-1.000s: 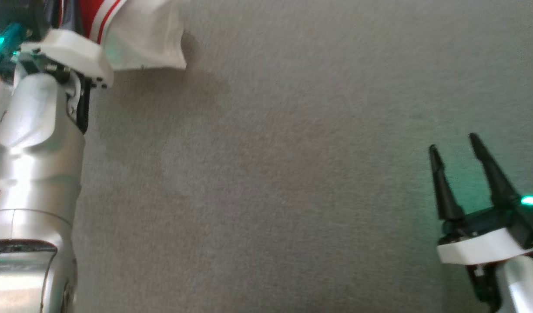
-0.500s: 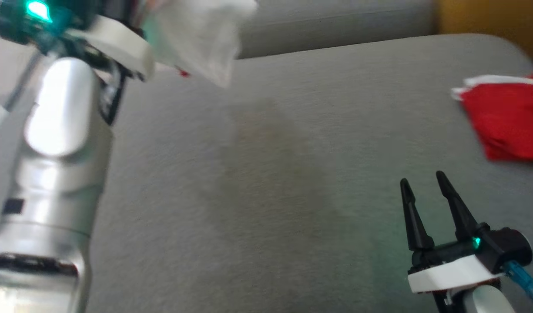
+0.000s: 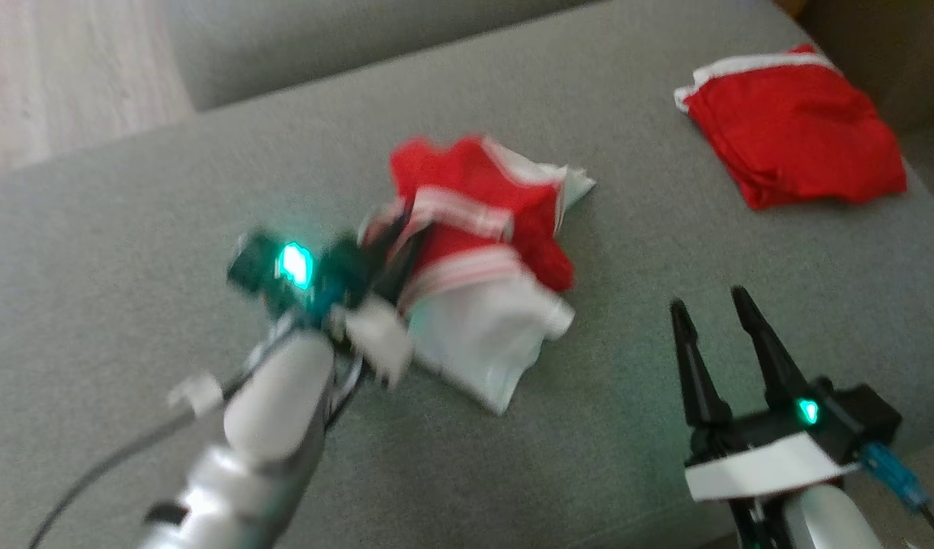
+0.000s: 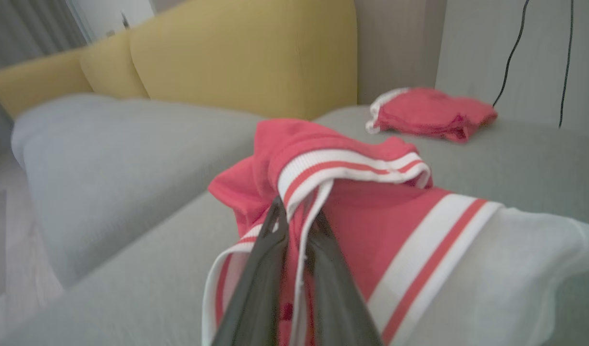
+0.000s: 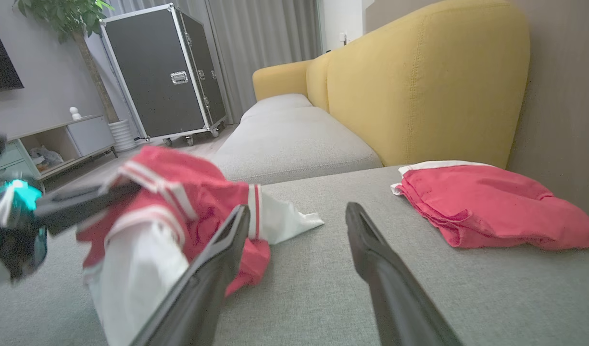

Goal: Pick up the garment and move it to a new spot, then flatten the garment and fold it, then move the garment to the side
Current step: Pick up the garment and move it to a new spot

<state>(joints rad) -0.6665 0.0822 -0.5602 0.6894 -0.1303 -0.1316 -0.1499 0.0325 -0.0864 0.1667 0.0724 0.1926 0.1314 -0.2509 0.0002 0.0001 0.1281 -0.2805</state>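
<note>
The red-and-white striped knit garment (image 3: 474,252), hung aloft a moment ago, has been lowered crumpled onto the grey fabric sofa seat (image 3: 131,252). It is clamped in the narrowed left tool (image 3: 398,236). The right tool (image 3: 707,300) is held wide and empty. Flattening is judged next.

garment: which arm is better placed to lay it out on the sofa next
Left, probably. The left gripper is shut on the garment at its striped edge, while the right gripper stands open and empty beside it.
</note>
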